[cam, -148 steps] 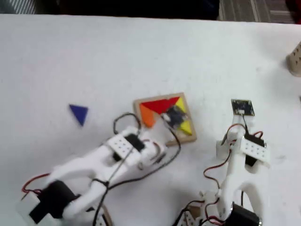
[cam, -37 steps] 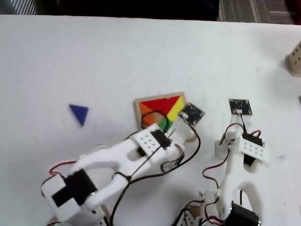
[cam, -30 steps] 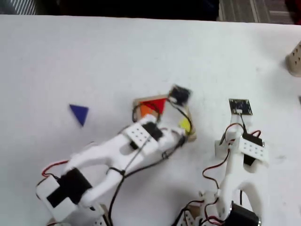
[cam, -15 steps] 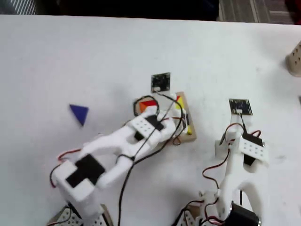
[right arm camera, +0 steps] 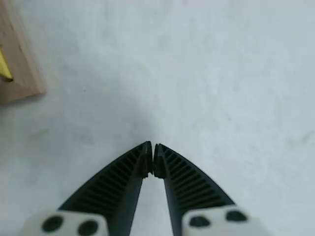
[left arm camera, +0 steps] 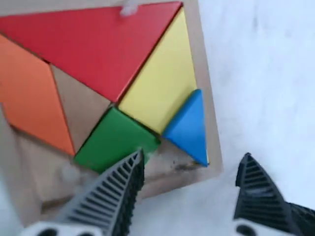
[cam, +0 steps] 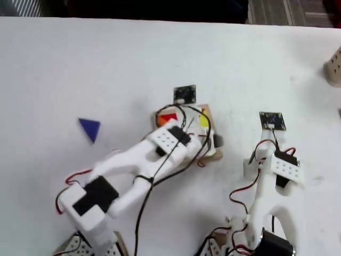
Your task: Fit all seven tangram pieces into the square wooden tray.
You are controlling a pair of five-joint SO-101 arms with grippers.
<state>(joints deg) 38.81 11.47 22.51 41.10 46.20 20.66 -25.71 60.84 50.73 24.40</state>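
The square wooden tray (left arm camera: 209, 98) lies under my left gripper (left arm camera: 191, 169), which hangs open just above its corner, holding nothing. Inside the tray lie a red triangle (left arm camera: 98, 44), an orange parallelogram (left arm camera: 29, 93), a yellow triangle (left arm camera: 157, 93), a green square (left arm camera: 115, 142) and a small blue triangle (left arm camera: 189, 128). Bare wood shows between the orange and green pieces. In the high view the left arm (cam: 160, 149) covers most of the tray (cam: 218, 153). A dark blue triangle (cam: 89, 128) lies on the table well to the tray's left. My right gripper (right arm camera: 151, 158) is shut and empty over bare table beside the tray's corner (right arm camera: 19, 64).
The right arm (cam: 282, 168) stands to the right of the tray. A pale perforated object (cam: 334, 66) sits at the table's right edge. The white tabletop is open to the left and beyond the tray.
The left arm has swung across the tray, its wrist turning from the tray's right side to its far edge. The right arm and the dark blue triangle have stayed put.
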